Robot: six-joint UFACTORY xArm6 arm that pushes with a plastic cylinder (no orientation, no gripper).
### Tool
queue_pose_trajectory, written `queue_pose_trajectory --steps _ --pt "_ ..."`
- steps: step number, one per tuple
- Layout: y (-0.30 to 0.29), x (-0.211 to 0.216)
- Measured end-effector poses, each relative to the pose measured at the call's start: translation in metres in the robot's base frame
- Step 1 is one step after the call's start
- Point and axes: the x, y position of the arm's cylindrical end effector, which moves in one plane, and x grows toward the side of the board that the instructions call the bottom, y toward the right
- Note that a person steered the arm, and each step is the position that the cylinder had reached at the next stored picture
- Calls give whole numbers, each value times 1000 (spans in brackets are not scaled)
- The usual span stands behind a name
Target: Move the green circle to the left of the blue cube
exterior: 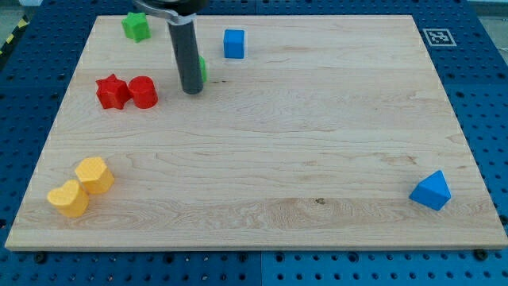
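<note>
Upright, my tip [191,91] touches the half-hidden green circle [203,69].

Straight dark grey rod, smooth cylindrical shaft, black mount above, my tip [191,91]

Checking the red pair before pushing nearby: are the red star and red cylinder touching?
Touching. The camera view shows the red star and red cylinder pressed side by side, no board visible between them.
</note>
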Motion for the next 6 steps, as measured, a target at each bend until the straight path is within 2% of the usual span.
queue_pose_trajectory --steps 1,2,3,4,6 --pt "-7 -17" --pt "-5 -14" --pt "19 7" --pt "21 0" --pt "4 -42"
